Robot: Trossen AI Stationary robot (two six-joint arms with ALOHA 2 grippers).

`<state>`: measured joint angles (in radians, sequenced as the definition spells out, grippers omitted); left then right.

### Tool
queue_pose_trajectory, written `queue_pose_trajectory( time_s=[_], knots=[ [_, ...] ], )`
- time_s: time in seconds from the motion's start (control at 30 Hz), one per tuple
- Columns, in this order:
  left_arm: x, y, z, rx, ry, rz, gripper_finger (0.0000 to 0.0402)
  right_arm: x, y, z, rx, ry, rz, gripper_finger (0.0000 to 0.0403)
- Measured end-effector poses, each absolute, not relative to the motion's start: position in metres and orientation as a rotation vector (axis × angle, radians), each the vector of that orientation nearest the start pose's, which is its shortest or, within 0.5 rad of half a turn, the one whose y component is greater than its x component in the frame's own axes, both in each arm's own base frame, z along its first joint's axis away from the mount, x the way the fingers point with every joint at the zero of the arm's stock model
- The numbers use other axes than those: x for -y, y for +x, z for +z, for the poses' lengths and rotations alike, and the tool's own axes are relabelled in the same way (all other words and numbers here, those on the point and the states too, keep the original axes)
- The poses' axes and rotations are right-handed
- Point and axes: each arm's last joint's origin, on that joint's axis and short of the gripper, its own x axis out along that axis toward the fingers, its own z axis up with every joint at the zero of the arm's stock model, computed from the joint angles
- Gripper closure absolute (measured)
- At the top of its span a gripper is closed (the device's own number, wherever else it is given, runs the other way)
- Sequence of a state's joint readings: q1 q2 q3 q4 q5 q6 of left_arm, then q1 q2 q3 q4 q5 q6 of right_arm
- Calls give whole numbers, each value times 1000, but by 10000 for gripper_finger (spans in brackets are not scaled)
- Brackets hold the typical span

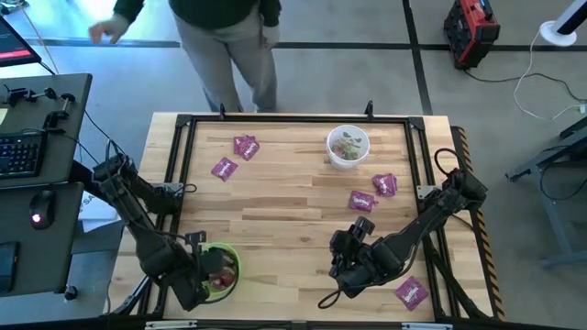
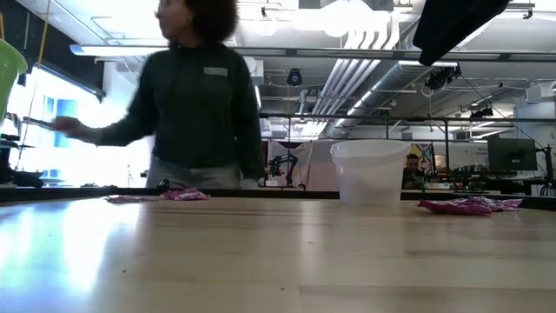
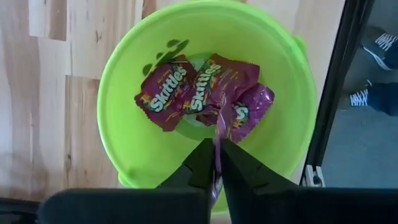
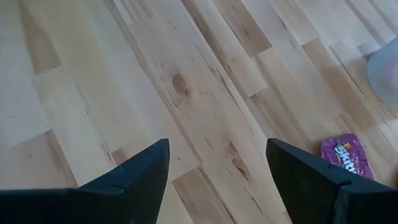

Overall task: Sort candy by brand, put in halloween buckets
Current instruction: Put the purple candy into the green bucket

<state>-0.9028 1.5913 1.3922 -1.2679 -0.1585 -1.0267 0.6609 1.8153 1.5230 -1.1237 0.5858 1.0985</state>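
Note:
The lime green bucket (image 1: 220, 270) stands at the table's near left corner, with three purple candy packets (image 3: 165, 93) lying flat on its bottom. My left gripper (image 3: 217, 163) hangs right over it, shut on a fourth purple packet (image 3: 245, 109). The white bucket (image 1: 348, 147) stands at the far middle and holds small sweets. Several purple packets lie loose on the wood: two at the far left (image 1: 246, 146), two right of centre (image 1: 362, 200), one at the near right (image 1: 412, 291). My right gripper (image 4: 217, 162) hovers open over bare wood at the near right. My left gripper pinches a crumpled end of the purple packet (image 3: 218, 138) between its two fingers, coming from above and pointing down into the green bucket. The packet hangs below the fingers, seen edge-on there. Its lower part (image 3: 249, 106) hangs above the packets on the bucket's bottom.
A person (image 1: 225, 37) stands just beyond the table's far edge, one arm stretched out to the left. A black frame (image 1: 183, 124) runs round the tabletop. Bare wood fills the table's middle. A desk with a keyboard (image 1: 23, 151) stands left of the table.

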Motion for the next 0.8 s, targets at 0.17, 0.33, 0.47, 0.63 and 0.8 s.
queue_pose_trajectory(
  time_s=[0.17, 0.33, 0.47, 0.63, 0.8],
  knots=[
    [221, 180, 282, -1393, -81, 118, 330, -201, 287, 255, -1010, 175, -519, 140],
    [217, 179, 288, -1390, -109, 102, 268, -201, 288, 255, -1016, 181, -517, 140],
    [208, 174, 302, -1361, -164, 84, 232, -201, 288, 255, -1016, 181, -517, 140],
    [185, 161, 333, -1213, -273, 76, 220, -200, 288, 256, -1011, 188, -516, 140],
    [162, 150, 366, -817, -327, 136, 220, -198, 291, 264, -998, 208, -517, 140]
  ],
)
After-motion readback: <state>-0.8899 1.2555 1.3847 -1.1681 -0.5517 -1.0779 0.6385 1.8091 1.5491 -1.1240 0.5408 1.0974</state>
